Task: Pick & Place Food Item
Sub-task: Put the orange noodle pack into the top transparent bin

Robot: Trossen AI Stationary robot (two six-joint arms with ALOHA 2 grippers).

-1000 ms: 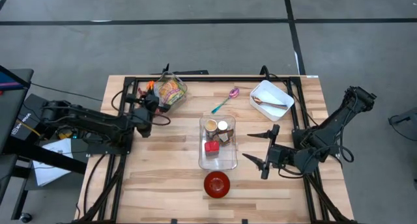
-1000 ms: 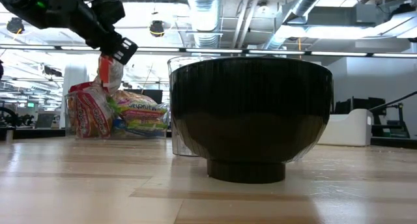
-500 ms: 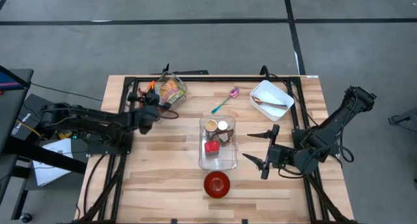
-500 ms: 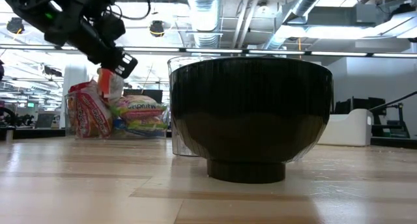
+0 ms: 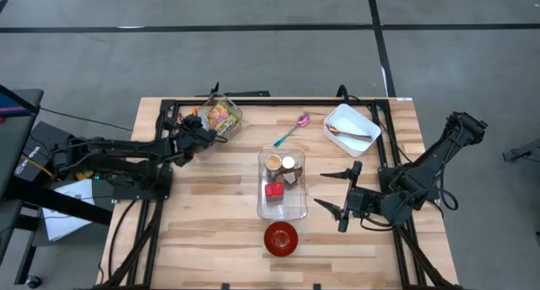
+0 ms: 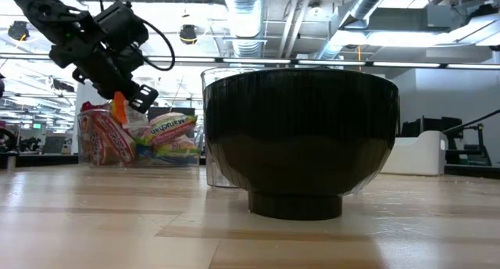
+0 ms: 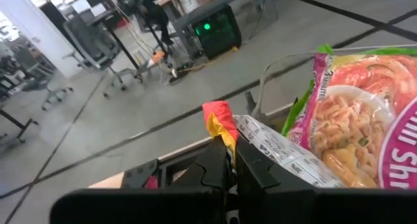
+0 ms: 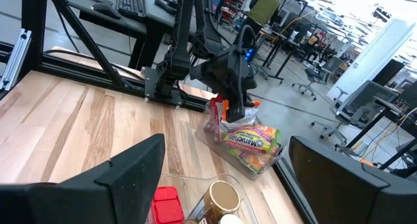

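Note:
A clear bin (image 5: 223,116) of bright noodle packets stands near the table's far edge, left of centre. My left gripper (image 5: 205,131) is at the bin's near-left rim, shut on a packet with a red-and-yellow end (image 7: 219,117). In the low view that end (image 6: 119,111) shows orange just under the gripper (image 6: 137,99), above the other packets (image 6: 156,140). My right gripper (image 5: 341,194) hangs open over the table's right half, with nothing between its fingers. My left gripper pinches the packet's red-and-yellow end (image 7: 221,129) between its two fingers (image 7: 251,165). It comes nearly level from the table's near-left side. The rest of the packet (image 7: 277,152), pale and printed, runs away from the fingers toward the pink noodle packet (image 7: 365,120) in the bin.
A clear tray (image 5: 282,187) with small food items sits mid-table, and a red bowl (image 5: 281,238) stands near its front end. A pink spoon (image 5: 293,128) and a white dish (image 5: 352,128) lie at the far right. Bare wood lies near left.
My left gripper has swung toward the table's far edge and the bin, sinking and rolling as it went, and has stayed shut. The packet it holds has come down with it, its orange end now lower among the other packets.

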